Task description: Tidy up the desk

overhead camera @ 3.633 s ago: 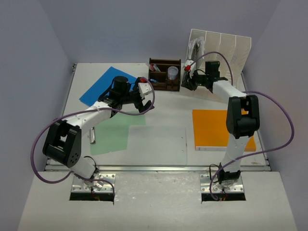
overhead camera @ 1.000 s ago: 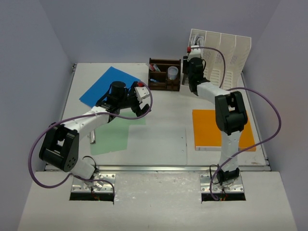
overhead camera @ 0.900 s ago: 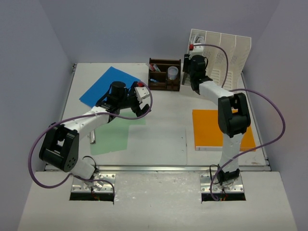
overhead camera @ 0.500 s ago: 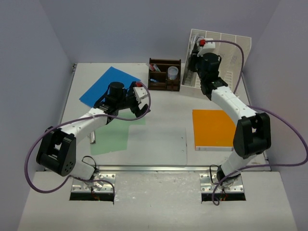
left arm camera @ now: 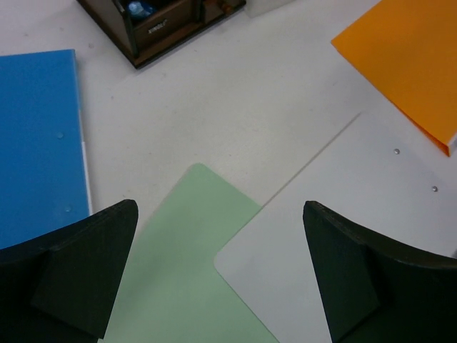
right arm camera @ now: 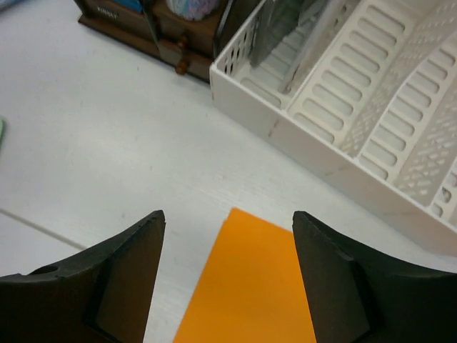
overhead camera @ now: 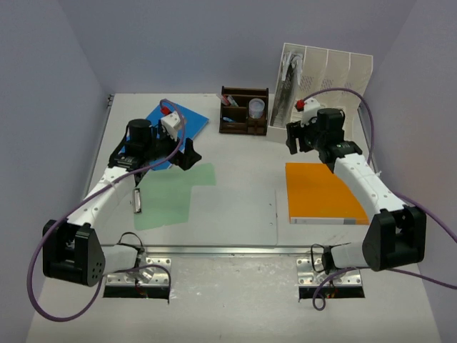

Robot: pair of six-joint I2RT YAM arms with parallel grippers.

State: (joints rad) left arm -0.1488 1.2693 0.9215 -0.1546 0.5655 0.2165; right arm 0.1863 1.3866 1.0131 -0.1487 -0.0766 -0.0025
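The surface (overhead camera: 243,153) lies flat under both arms, its long axis running left to right across the overhead view. Its rail (overhead camera: 235,250) lines the near edge, just ahead of the arm bases.

The left claw (overhead camera: 184,156) hangs above the surface with its fingers spread wide and nothing between them. Directly beneath it the rounded corner of a green sheet (left arm camera: 193,271) sits on bare surface. A white sheet (left arm camera: 343,214) lies below its right finger and a blue folder (left arm camera: 36,143) is off to its left. The organizer (left arm camera: 161,21) stands well ahead of it.

The right claw (overhead camera: 291,139) also hovers with its fingers apart and empty. The far left corner of the orange folder (right arm camera: 250,286) shows between its fingers, flat on the surface. The rack (right arm camera: 371,93) stands ahead and to its right, with the organizer just beside the rack, ahead and to the left.
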